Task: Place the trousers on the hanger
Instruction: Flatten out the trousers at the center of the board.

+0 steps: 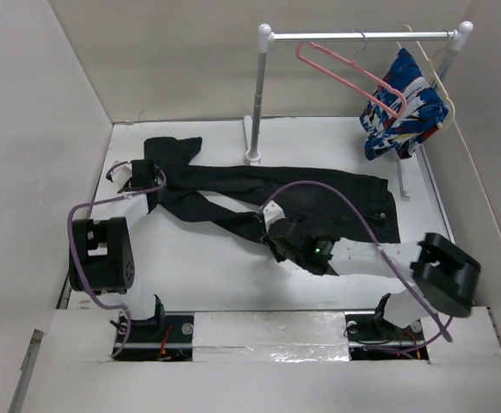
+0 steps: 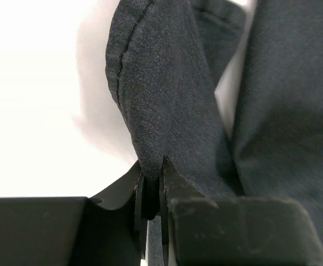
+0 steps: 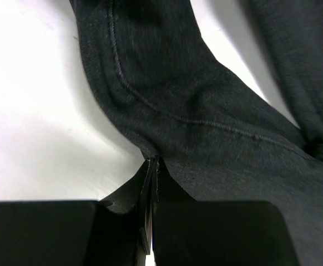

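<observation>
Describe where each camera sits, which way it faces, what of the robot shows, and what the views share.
Top external: above and behind the bases, looking down on the table, both arms, trousers and pink hanger.
Left wrist: on the left arm, looking along its jaws, shut on a trouser fold.
Right wrist: likewise, its jaws shut on a seamed edge.
Shared: the trousers, in all three.

Trousers (image 1: 337, 194), near leg: partly covered by the right arm (image 1: 362, 256) in the top view.
Trousers, wrist views: cut off at the top and right edges.
Cream-white hanger (image 1: 441, 82): lower part hidden by the patterned garment (image 1: 401, 107).
</observation>
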